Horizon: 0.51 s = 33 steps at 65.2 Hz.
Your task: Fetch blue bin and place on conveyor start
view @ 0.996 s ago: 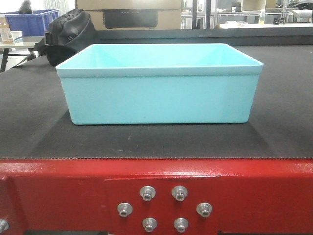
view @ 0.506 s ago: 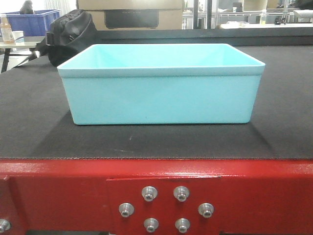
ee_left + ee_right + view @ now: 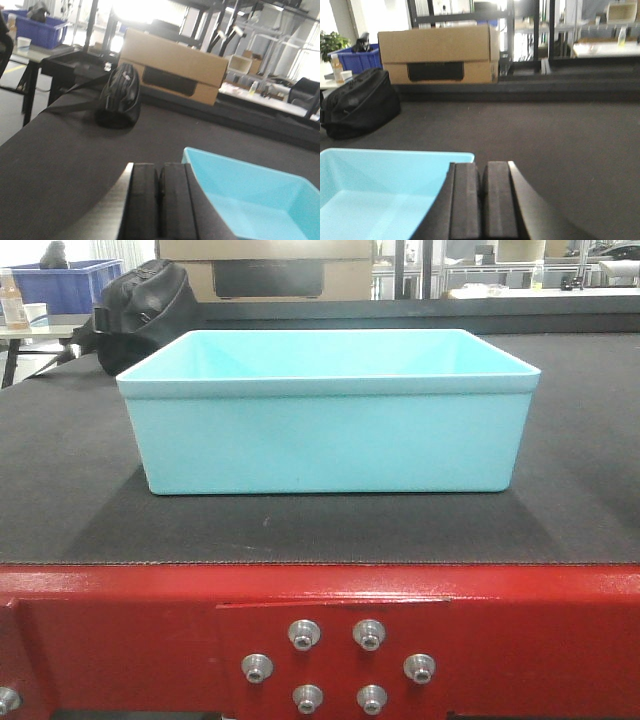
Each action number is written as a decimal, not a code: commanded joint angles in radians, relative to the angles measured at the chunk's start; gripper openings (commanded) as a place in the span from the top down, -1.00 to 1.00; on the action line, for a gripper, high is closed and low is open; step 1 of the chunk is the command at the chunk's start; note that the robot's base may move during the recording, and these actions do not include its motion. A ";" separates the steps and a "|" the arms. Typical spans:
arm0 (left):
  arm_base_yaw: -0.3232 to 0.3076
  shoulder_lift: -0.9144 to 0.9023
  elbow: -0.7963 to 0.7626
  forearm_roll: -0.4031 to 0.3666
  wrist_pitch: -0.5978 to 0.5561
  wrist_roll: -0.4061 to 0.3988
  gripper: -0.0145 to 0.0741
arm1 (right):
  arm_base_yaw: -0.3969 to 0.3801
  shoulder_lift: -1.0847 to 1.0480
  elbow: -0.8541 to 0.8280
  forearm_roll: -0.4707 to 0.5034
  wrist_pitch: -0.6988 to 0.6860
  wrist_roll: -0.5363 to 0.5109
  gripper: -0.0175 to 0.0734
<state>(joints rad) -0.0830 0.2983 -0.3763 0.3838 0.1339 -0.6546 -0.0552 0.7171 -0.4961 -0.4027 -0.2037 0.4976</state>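
A: Sitting flat on the black belt of the conveyor start (image 3: 80,510), the blue bin (image 3: 330,435) is upright, its long side facing the front camera, its open top showing nothing inside.

B: How near the end of the belt?

A: Near it, but with a strip of bare belt between its base and the red frame (image 3: 120,630). The plate of silver bolts (image 3: 335,665) sits on that frame, below the bin.

B: And the arms?

A: Neither shows in the front view. In the left wrist view the left gripper (image 3: 159,197) has its two black pads pressed together, only a thin seam between them, nothing pinched. The bin's corner lies just to the right of it; I cannot tell whether they touch.

B: The right one?

A: The same. The right gripper (image 3: 483,197) has its pads closed flat against each other and holds nothing. The bin's rim runs in from the left and its corner stops beside the left pad. So one gripper is outside each short end of the bin.

B: What else is on the belt?

A: A black bag (image 3: 140,315) behind the bin toward the left, well apart from it. Beyond it stands a cardboard box (image 3: 437,55) with a dark panel on its face. Far left, off the belt, a dark blue crate (image 3: 65,285) rests on a table with a bottle (image 3: 12,300) in front of it.
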 commanded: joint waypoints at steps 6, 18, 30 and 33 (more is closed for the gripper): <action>0.002 -0.005 0.001 0.004 0.024 0.001 0.92 | -0.005 -0.219 -0.003 -0.014 0.385 0.000 0.98; 0.002 -0.005 0.001 0.004 0.024 0.001 0.92 | -0.005 -0.449 -0.003 -0.021 0.566 -0.011 0.98; 0.002 -0.005 0.001 0.004 0.024 0.001 0.92 | -0.005 -0.528 -0.003 -0.021 0.589 -0.011 0.98; 0.002 -0.005 0.001 0.004 0.024 0.001 0.92 | -0.005 -0.530 -0.003 -0.021 0.580 -0.011 0.98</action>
<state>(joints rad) -0.0830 0.2965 -0.3763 0.3838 0.1698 -0.6546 -0.0552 0.1972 -0.4961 -0.4170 0.3810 0.4955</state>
